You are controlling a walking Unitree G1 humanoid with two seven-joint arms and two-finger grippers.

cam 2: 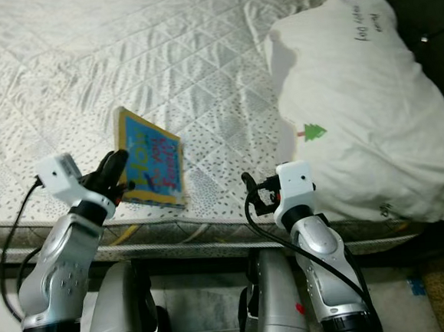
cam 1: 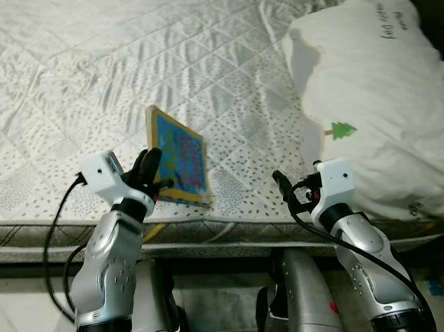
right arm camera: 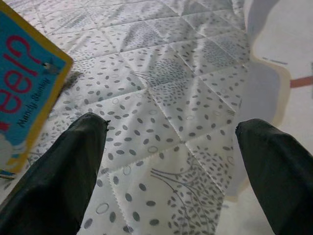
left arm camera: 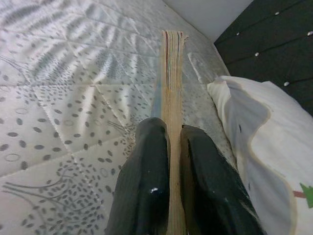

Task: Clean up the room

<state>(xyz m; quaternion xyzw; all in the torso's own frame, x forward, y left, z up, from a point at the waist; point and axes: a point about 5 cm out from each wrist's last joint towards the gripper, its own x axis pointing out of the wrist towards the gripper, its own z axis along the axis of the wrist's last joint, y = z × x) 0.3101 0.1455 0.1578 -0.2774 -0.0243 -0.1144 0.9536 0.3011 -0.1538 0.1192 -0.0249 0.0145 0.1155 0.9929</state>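
Note:
A thin children's book [cam 1: 178, 160] with a blue cover and yellow border stands on edge over the near part of the quilted mattress [cam 1: 159, 55]. My left gripper [cam 1: 155, 177] is shut on the book's lower near edge; in the left wrist view the book's page edge [left arm camera: 172, 78] rises between the two black fingers [left arm camera: 146, 181]. My right gripper [cam 1: 287, 190] hovers open above the mattress's front edge, between the book and the pillow; its fingers [right arm camera: 58, 166] stand wide apart with nothing between them, and the book's corner [right arm camera: 24, 83] lies off to one side.
A large white pillow [cam 1: 386, 99] with a small green tree print lies on the right side of the bed. The mattress's front edge [cam 1: 212, 232] runs just before my arms. Dark headboard [left arm camera: 274, 44] stands beyond the pillow. Pale floor below.

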